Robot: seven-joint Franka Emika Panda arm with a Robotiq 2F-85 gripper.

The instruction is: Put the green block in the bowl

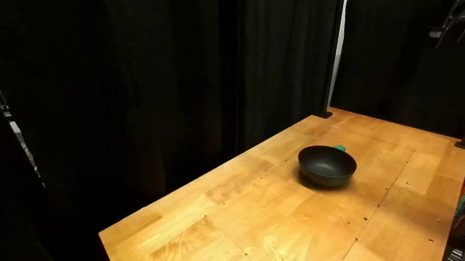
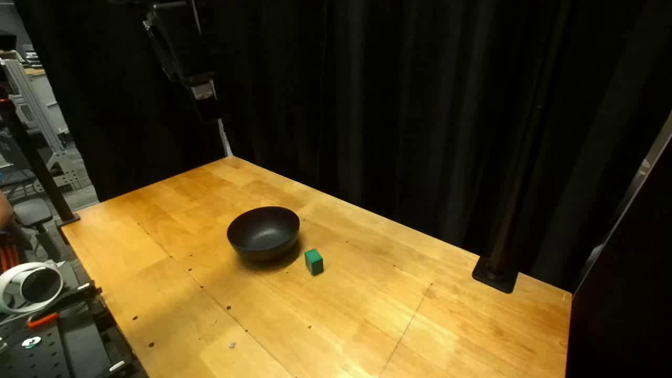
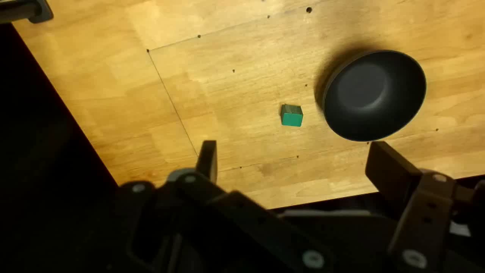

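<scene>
The green block (image 2: 314, 262) stands on the wooden table beside the bowl. It also shows in the wrist view (image 3: 291, 115). In an exterior view the block (image 1: 340, 148) is mostly hidden behind the bowl. The round black bowl (image 2: 264, 236) sits upright and empty on the table, also seen as the bowl (image 1: 327, 168) and, in the wrist view, the bowl (image 3: 373, 94) right of the block. My gripper (image 3: 292, 153) is open and empty, high above the table. In the exterior views, the gripper (image 1: 448, 38) and dark gripper (image 2: 206, 105) hang well above the tabletop.
The wooden table (image 1: 241, 226) has black curtains (image 2: 399, 105) along its sides. A black post base (image 2: 495, 274) stands at a table edge. Another post base (image 2: 68, 219) stands at a corner. A side cart (image 2: 58, 336) with tools adjoins the table.
</scene>
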